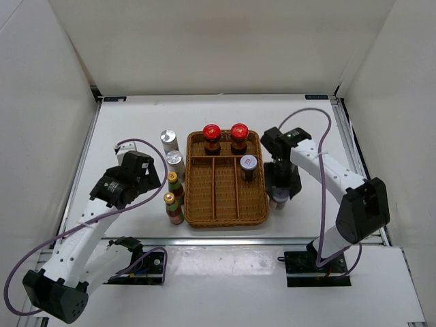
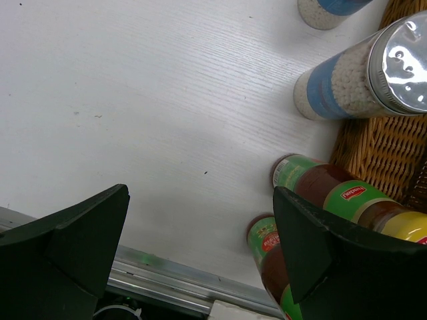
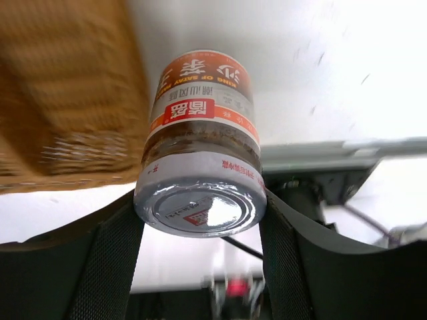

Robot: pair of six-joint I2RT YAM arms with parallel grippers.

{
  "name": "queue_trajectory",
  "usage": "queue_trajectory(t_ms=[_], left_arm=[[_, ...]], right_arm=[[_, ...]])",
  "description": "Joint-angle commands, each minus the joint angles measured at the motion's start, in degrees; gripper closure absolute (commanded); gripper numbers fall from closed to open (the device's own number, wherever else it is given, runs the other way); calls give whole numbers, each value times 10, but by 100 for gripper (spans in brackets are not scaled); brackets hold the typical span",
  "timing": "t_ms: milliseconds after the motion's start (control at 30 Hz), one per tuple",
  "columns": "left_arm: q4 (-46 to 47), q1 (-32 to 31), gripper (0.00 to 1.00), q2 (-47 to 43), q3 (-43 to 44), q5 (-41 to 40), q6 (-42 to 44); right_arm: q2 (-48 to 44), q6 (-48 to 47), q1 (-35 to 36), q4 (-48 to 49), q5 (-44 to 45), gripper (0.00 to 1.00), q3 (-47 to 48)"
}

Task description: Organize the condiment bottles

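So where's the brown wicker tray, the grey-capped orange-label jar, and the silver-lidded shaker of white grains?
Brown wicker tray (image 1: pixel 225 221): top view, near rim.
Grey-capped orange-label jar (image 3: pixel 200 207): right wrist view, cap.
Silver-lidded shaker of white grains (image 2: pixel 400 63): left wrist view, lid.

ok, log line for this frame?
right claw: shut on grey-capped orange-labelled jar, right of brown wicker tray | left claw: open, empty, near slim brown sauce bottles

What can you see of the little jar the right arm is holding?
The jar is small, seemingly glass, with brown stuff inside, an orange and white label with Chinese writing, and a silvery grey cap bearing a red mark. The jaws of the right gripper squeeze its cap. It is just right of the wicker tray.
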Motion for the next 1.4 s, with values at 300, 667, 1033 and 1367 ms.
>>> queue_trajectory(t_ms=[300,667,1033,1367], left_arm=[[17,2,0,14,-11,2,8],[17,2,0,25,-11,23,14],[23,2,0,-59,46,101,97],[17,2,0,50,150,45,85]], right_arm=[[113,18,115,-85,87,100,275],[175,-8,130,10,33,100,185],[103,-8,117,54,10,0,119],[-74,8,117,19,30,0,112]])
